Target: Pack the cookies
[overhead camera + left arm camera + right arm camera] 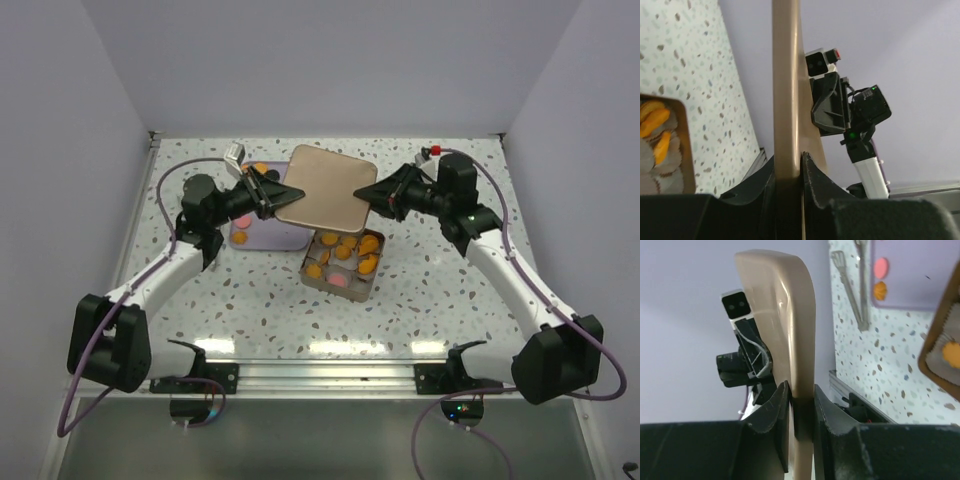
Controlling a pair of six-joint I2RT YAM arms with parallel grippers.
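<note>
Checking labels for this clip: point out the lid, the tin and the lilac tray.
lid (322, 187): top external view, centre of its top face.
tin (686, 150): left wrist view, its side rim.
lilac tray (920, 280): right wrist view, bare floor.

Tan lid (320, 188), open tin (306, 270), cookies (343, 252) (mostly orange)

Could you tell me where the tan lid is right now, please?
In the top view the tan lid is mid-table, held at opposite edges by the left gripper and right gripper, just behind the open tin and right of the lilac tray.
</note>
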